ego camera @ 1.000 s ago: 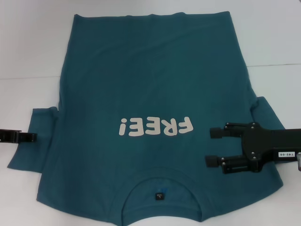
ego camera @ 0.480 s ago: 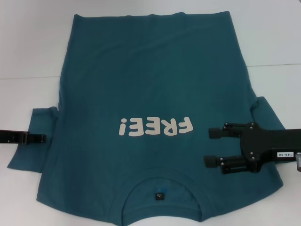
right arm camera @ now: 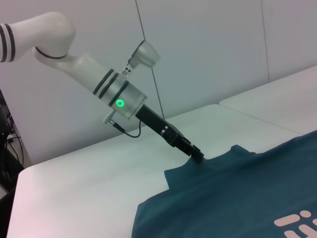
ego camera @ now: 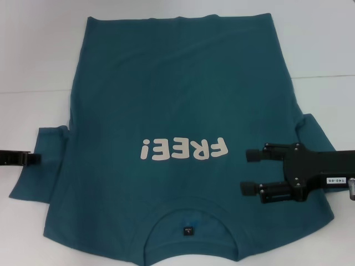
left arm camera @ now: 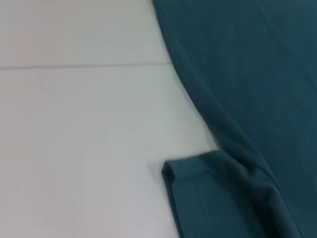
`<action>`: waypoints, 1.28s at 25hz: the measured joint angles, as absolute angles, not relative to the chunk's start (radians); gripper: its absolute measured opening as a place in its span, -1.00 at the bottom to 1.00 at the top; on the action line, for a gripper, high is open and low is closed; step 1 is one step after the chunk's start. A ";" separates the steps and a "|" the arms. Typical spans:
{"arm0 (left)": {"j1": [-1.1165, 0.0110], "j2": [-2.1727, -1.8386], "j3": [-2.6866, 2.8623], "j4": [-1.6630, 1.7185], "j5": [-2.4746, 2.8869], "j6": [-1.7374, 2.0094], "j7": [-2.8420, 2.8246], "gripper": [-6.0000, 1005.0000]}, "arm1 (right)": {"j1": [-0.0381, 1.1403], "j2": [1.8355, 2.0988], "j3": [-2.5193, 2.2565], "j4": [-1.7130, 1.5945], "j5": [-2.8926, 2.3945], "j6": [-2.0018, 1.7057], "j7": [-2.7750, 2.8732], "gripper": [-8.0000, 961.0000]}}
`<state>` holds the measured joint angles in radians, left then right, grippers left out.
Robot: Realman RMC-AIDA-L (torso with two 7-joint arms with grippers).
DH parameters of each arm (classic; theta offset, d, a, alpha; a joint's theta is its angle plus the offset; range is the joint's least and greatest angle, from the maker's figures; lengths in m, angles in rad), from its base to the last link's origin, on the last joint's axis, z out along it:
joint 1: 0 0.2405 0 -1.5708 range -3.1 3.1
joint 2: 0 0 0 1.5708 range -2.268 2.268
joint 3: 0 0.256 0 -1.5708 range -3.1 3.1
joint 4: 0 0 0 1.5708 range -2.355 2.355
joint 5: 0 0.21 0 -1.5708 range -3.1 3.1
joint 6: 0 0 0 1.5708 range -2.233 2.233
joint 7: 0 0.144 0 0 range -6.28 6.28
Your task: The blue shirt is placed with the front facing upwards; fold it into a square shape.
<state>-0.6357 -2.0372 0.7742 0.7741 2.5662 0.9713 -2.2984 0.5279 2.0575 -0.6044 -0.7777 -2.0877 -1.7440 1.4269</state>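
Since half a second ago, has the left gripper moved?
Yes. The left gripper has pulled back outward to the blue shirt's sleeve edge; its tip was farther in over the sleeve.

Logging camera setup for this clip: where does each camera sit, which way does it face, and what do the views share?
Head view: on the head, looking down at the blue shirt; right gripper open above it, left gripper at the sleeve.
Left wrist view: close above the sleeve and white table; no robot parts show.
Right wrist view: low, looking across at the left arm on the sleeve.
All views share the shirt.

The blue shirt (ego camera: 177, 111) collar hem runs off the head view's bottom edge
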 joint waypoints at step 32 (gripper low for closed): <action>-0.653 -2.051 0.784 0.755 2.614 0.987 -2.343 0.22 | 0.528 2.059 -0.606 -0.778 -2.091 -1.740 1.440 0.87</action>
